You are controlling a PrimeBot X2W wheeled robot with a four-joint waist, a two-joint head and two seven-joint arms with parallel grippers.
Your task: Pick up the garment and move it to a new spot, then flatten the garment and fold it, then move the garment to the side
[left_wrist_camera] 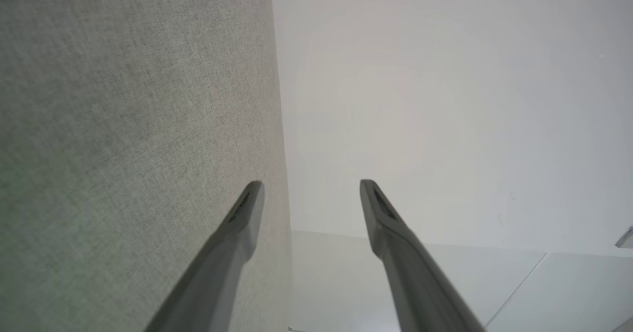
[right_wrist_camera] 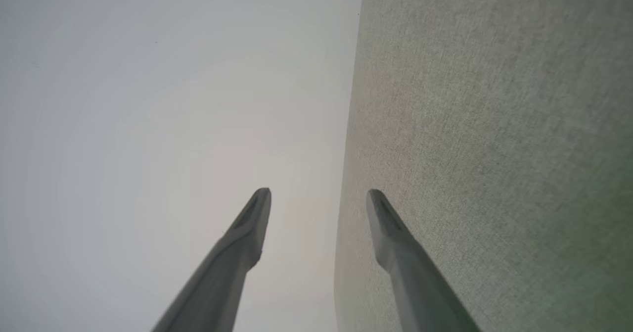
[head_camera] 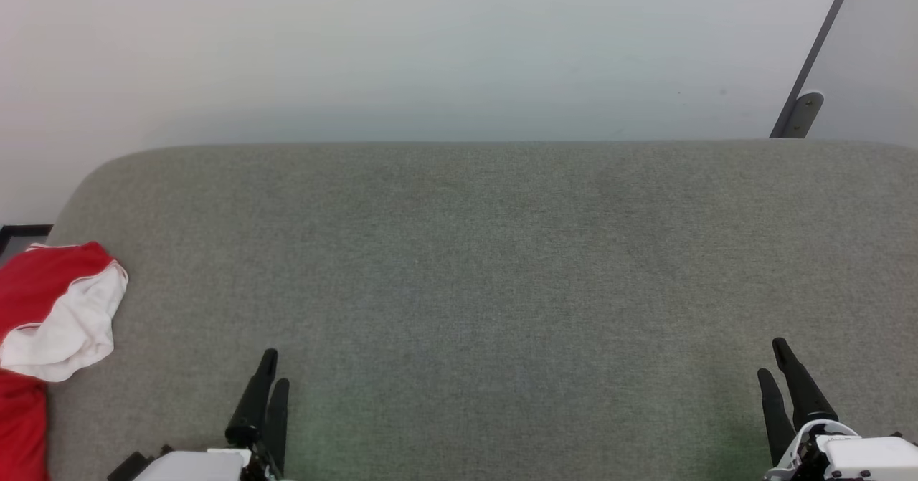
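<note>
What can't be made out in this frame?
Garment: head view, cut off by the left edge; full shape unknown.
Grey padded surface: head view, right and near ends cut off by the edges.
Left gripper, right gripper: head view, arms behind them cut off by the bottom edge.

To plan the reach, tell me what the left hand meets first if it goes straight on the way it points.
The way looks free: the left hand points along the flat grey fabric surface. Beyond its far edge, the plain white wall would likely come first; depth is unclear.
</note>
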